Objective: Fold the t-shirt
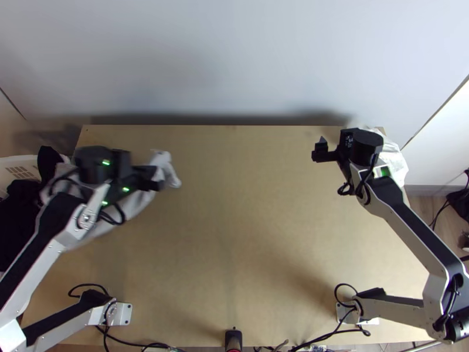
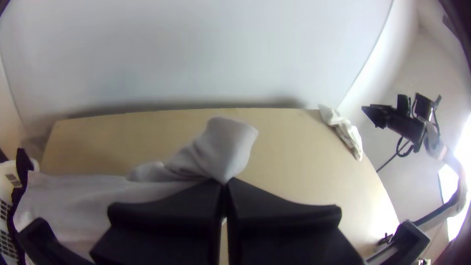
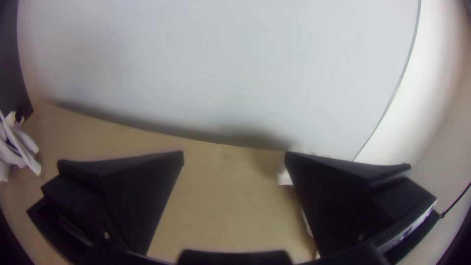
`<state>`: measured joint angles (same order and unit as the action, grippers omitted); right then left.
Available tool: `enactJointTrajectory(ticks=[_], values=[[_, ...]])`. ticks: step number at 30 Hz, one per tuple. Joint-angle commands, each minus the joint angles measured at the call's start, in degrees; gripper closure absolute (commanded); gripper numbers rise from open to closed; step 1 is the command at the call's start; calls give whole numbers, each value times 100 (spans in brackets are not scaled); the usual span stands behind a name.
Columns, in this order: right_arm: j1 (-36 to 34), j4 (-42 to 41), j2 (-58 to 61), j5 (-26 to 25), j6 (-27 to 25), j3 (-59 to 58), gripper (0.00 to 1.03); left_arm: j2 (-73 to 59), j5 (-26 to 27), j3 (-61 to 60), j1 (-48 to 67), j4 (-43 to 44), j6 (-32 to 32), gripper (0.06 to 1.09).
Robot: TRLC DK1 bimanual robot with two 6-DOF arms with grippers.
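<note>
T-shirt [image 2: 229,145] apparently in left end effector [image 1: 157,178]

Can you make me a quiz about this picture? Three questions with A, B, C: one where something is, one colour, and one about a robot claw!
1. Where is the cloth?
A) Middle of the near edge
B) Left side of the table
C) Near right corner

2. What colour is that cloth?
A) Light grey
B) Bright red
C) Dark green

3. How is the right claw?
A) Shut on the cloth
B) Shut on nothing
C) Open

Right letters:
1: B, the top view shows it on the left, by the left claw.
2: A, the left wrist view shows its pale grey folds.
3: C, its two fingers stand wide apart in the right wrist view.
</note>
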<state>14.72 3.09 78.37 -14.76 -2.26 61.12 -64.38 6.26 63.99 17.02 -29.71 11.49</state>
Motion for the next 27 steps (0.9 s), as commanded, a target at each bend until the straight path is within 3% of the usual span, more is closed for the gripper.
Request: enactJointTrajectory(ticks=[1, 9, 27], values=[[-57, -46, -401, 0, 59, -452, 7, -382, -319, -70, 1524, 396, 240, 105], [-119, -520, -902, 0, 130, -1349, 7, -1147, -363, 597, 2587, 853, 697, 105], [-707, -459, -2106, 0, 516, -1621, 7, -3529, -415, 1960, 4134, 2963, 987, 105]])
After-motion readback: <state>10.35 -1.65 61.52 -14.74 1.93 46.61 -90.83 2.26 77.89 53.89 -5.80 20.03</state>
